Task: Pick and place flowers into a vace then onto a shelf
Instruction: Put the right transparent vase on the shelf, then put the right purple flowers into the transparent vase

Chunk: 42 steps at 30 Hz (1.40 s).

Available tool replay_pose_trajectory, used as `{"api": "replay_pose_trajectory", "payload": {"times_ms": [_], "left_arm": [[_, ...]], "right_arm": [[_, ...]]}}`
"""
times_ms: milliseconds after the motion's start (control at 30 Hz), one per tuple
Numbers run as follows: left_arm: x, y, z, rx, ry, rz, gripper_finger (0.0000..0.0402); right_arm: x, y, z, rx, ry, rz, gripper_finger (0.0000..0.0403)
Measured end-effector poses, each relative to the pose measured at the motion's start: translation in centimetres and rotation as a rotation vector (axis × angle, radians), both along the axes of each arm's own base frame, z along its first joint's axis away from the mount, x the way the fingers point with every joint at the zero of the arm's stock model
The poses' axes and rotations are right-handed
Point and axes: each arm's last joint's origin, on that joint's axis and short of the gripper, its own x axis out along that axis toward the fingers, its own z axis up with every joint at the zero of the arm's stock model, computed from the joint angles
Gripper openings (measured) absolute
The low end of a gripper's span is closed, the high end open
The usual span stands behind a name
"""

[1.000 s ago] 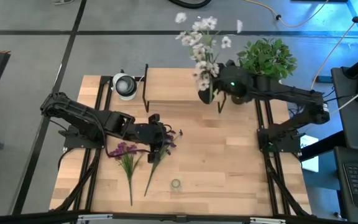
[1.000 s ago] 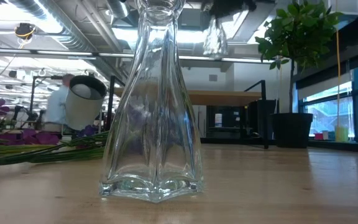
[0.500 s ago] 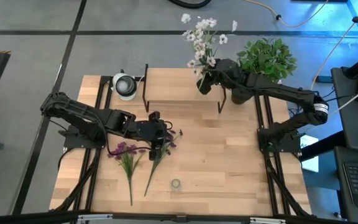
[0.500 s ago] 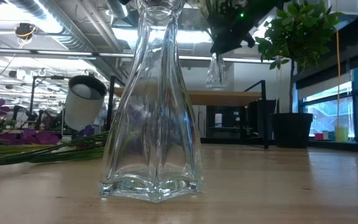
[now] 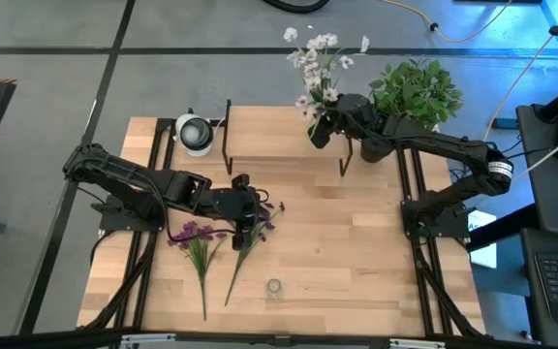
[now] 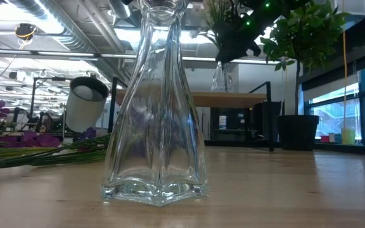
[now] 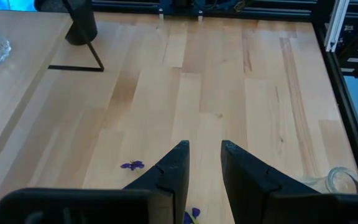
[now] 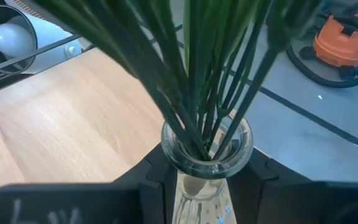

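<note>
Above wooden shelf (image 5: pixel 279 136): right gripper (image 5: pixel 329 124) gripping glass vase (image 8: pixel 205 163).

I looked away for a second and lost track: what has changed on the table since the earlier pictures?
The right gripper, shut on the small vase holding the white flowers, carried it lower toward the shelf and turned it more upright. The left gripper stayed by the purple flowers on the table; the empty vase did not move.
</note>
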Motion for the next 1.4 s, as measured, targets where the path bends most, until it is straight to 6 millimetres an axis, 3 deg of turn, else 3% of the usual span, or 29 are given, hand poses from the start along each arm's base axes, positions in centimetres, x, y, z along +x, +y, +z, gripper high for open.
{"api": "replay_pose_trajectory", "payload": {"times_ms": [333, 833, 1200, 1400], "left_arm": [[0.0, 0.0, 0.0, 0.001, -0.001, 0.001, 0.0086], [0.0, 0.0, 0.0, 0.015, 0.001, -0.01, 0.0086], [0.0, 0.0, 0.0, 0.012, 0.002, -0.012, 0.0086], [0.0, 0.0, 0.0, 0.013, 0.002, -0.012, 0.0086]], "right_arm": [[0.0, 0.0, -0.1, -0.013, 0.023, 0.003, 0.0212], [0.1, 0.2, 0.8, 0.058, -0.033, 0.061, 0.032], [-0.3, 0.5, 0.4, 0.096, 0.031, 0.042, 0.0339], [-1.6, 1.8, 0.9, 0.145, 0.063, 0.04, 0.0339]]}}
